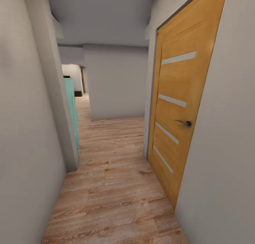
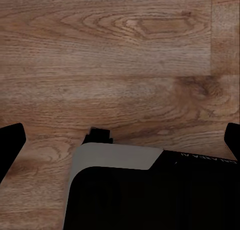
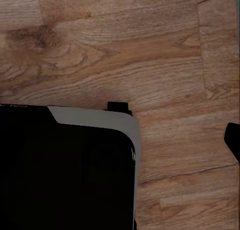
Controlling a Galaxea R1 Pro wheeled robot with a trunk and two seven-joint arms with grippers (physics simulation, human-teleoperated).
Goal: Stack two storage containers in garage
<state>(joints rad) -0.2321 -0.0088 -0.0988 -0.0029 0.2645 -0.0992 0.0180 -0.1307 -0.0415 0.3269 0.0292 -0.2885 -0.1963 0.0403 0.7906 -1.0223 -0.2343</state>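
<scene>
Along a narrow hallway with pale grey walls point(image 1: 24, 130), a light wood plank floor point(image 1: 113, 187) is seen from the head camera. An orange-brown wooden door with pale horizontal strips point(image 1: 177, 109) is set in the right wall, with a dark metal lever handle point(image 1: 184, 123). A turquoise panel point(image 1: 72, 113) is partly hidden behind the left wall's corner; what it belongs to cannot be told.

Both wrist cameras are aimed down at wood planks, with the robot's black and grey base point(image 2: 150, 190) cut off at the frame edge. Dark fingertips point(image 2: 11, 142) of the left gripper point(image 2: 120, 145) are spread wide, nothing between them. One dark tip is shown for the right gripper point(image 3: 233, 140), so its opening cannot be told.
</scene>
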